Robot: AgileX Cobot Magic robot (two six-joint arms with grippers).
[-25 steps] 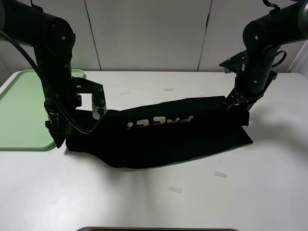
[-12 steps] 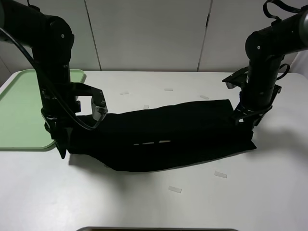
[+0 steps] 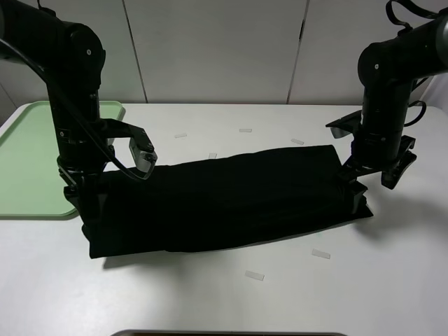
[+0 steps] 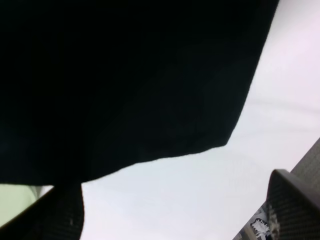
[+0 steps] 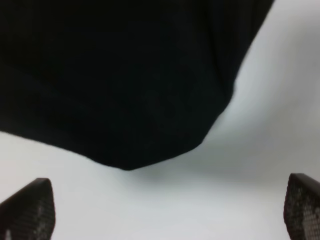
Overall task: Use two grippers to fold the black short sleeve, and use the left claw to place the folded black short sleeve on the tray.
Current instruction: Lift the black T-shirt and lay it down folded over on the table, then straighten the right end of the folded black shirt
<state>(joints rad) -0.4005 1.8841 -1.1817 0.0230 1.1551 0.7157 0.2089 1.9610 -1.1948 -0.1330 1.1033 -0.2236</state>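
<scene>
The claw [image 4: 175, 207] stands spread, empty, at the left end of the shirt [image 3: 224, 199], whose long axis runs left-right, right end higher.

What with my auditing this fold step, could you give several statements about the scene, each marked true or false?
1. The black cotton short-sleeve shirt lies on the pale green rectangular plastic tray. False: it lies on the white table, beside the tray.
2. The right end effector is open, with no cloth between its fingers. True.
3. Silver-white lettering shows on the shirt's upper side. False: only plain black cloth shows.
4. The left end effector is open. True.
</scene>
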